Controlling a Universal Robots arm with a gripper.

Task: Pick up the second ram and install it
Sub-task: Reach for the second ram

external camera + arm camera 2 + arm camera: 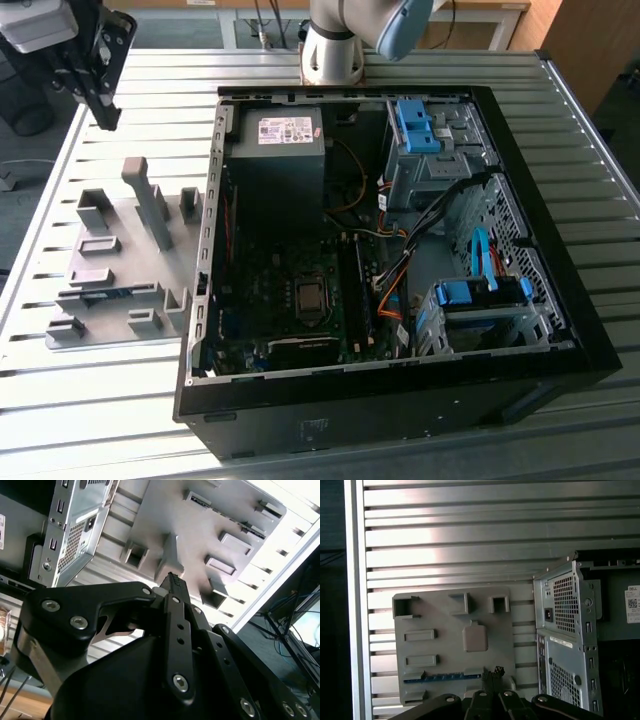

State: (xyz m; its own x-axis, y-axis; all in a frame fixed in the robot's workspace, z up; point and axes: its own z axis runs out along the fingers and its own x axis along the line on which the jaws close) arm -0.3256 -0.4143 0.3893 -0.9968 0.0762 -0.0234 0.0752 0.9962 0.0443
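You had a slatted metal table [120, 400] under the gripper [105, 120], with strong light on its slats; wooden furniture [585, 45] stood well away from it, beyond the table.

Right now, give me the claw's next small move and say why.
Probably lower the claw toward the second ram. The stick lies in a slot of the grey holder tray, while the claw hangs high above the table, shut, holding nothing, and well clear of the stick.

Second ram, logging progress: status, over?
Gripper shut, empty, raised above slatted table. Second ram lying in grey holder plate. Nothing between them.
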